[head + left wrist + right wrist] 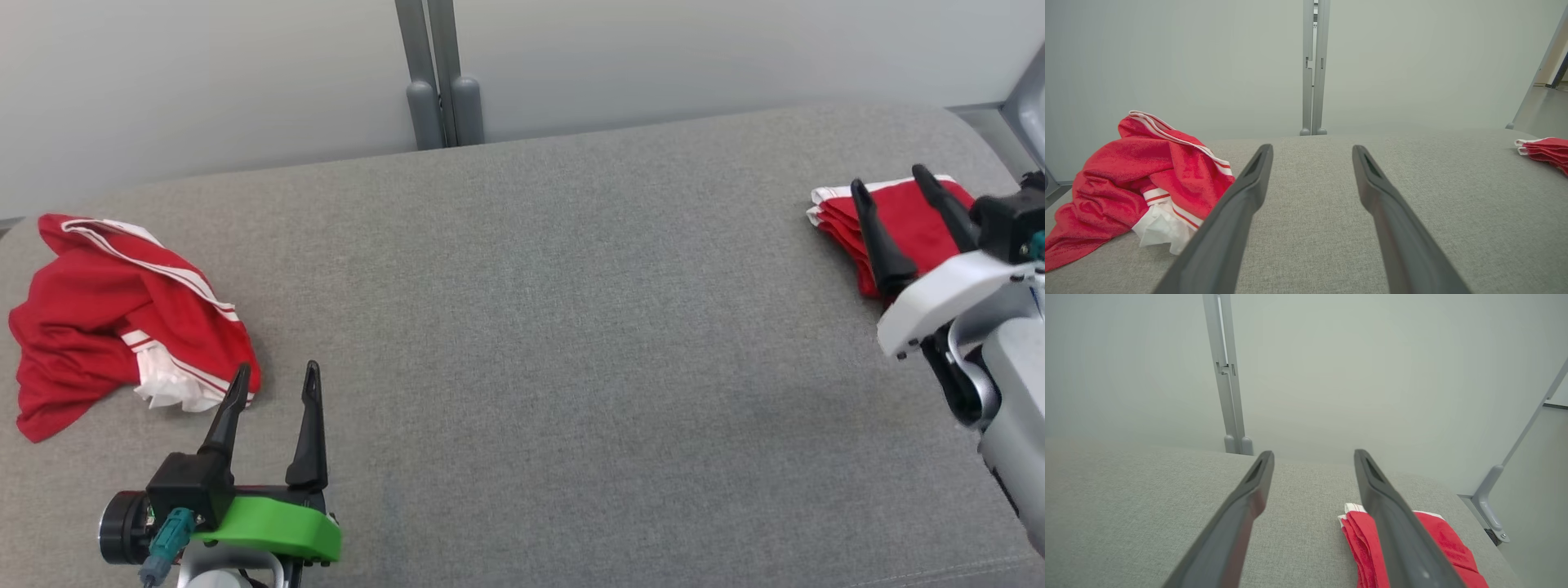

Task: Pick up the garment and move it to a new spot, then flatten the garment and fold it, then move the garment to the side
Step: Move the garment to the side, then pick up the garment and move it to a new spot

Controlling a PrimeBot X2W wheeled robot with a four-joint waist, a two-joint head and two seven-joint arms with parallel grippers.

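Note:
A crumpled red garment (114, 314) with white stripes lies in a heap at the left end of the grey cushioned surface (539, 327); the left wrist view has this garment (1139, 183) left of the fingers. My left gripper (275, 382) hovers open just right of the heap, nothing between its fingers. A folded red garment (910, 224) lies flat at the far right, also seen as a neat stack (1437, 547) in the right wrist view. My right gripper (890, 189) is open above that stack, holding nothing.
A grey post (439, 77) rises behind the far edge, in front of a pale wall. A metal frame leg (1492, 498) stands past the surface's right end. The broad middle stretch between the two garments is bare grey fabric.

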